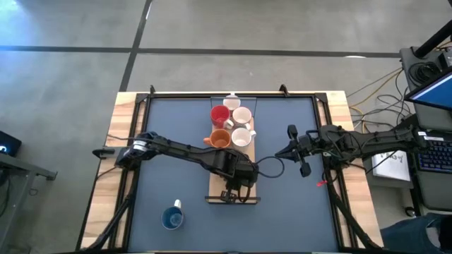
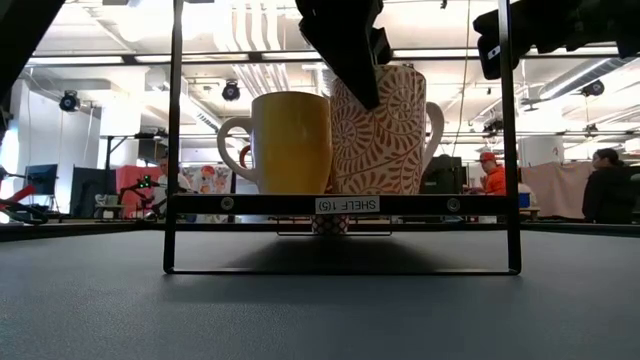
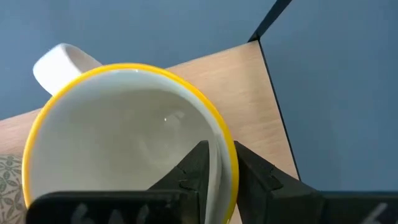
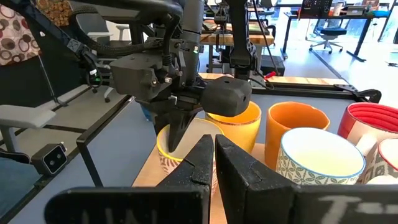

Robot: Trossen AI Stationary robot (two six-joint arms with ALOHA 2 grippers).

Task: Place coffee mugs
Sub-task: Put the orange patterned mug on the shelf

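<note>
Now the left gripper [image 3: 217,163] straddles the yellow-rimmed mug's [image 3: 124,137] rim — one finger inside, one outside — on the wooden shelf [image 3: 249,93], jaws narrow.

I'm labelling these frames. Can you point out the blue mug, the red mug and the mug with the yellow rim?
blue mug [image 1: 171,218]: high view, on its open mouth.
red mug [image 1: 219,114]: high view, on its open mouth.
yellow-rimmed mug [image 3: 134,134]: left wrist view, on its white inside.

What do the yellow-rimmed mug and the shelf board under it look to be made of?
Yellow-rimmed mug: likely glazed ceramic, with a glossy white inside showing a soft highlight. Shelf board: looks like light wood or wood-look laminate, matte with faint grain; which one is unclear.
</note>
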